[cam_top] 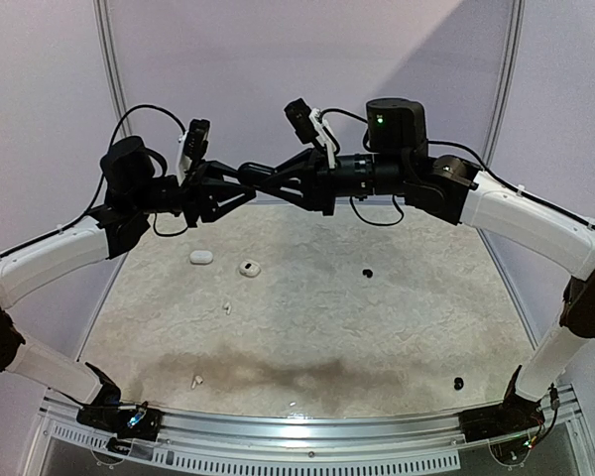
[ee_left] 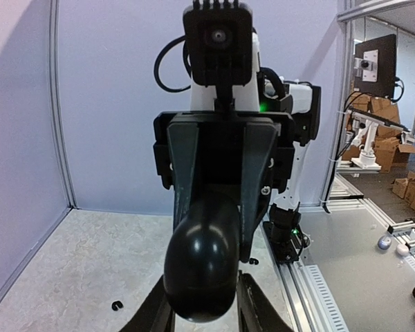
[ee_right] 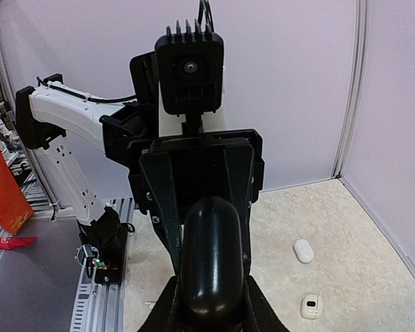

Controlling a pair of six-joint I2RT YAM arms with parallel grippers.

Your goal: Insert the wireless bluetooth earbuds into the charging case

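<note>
A black pill-shaped charging case (ee_left: pixel 202 266) hangs in the air between both arms, high above the table's far side. My left gripper (ee_left: pixel 204 308) is closing on one end of it and my right gripper (ee_right: pixel 211 308) is shut on the other end (ee_right: pixel 211 266), the two sets of fingers meeting nose to nose (cam_top: pixel 266 183). The case is closed. Loose earbuds lie on the table: a white one (cam_top: pixel 226 308), another white one (cam_top: pixel 196 380), a black one (cam_top: pixel 367 272) and a second black one (cam_top: pixel 458 383).
A closed white case (cam_top: pixel 200 257) and an open white case (cam_top: pixel 249 268) lie at the table's back left, under the left arm. The aluminium rail (cam_top: pixel 297 431) with both arm bases runs along the near edge. Panel walls enclose the back and sides.
</note>
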